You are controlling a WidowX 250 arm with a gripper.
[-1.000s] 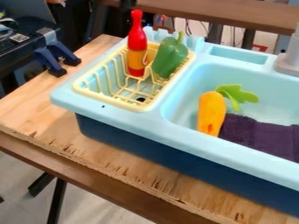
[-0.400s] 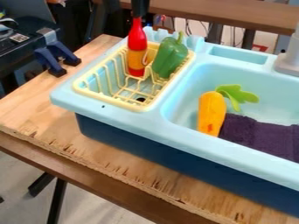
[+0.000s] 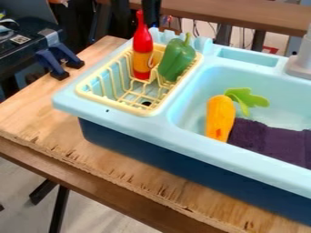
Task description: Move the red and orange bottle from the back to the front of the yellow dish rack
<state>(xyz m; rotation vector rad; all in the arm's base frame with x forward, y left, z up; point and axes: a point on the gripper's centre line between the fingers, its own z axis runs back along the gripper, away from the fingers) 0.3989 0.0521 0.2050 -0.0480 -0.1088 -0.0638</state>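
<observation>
Alignment near the red-and-orange plastic bottle [image 3: 142, 48] is seemingly in hand; clearance is needed. Spread of the black gripper [image 3: 152, 12] cannot be told.

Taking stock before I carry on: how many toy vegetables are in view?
2: the pepper in the rack, beside the bottle, and the carrot in the sink, by the cloth. The cloth could hide more.
</observation>
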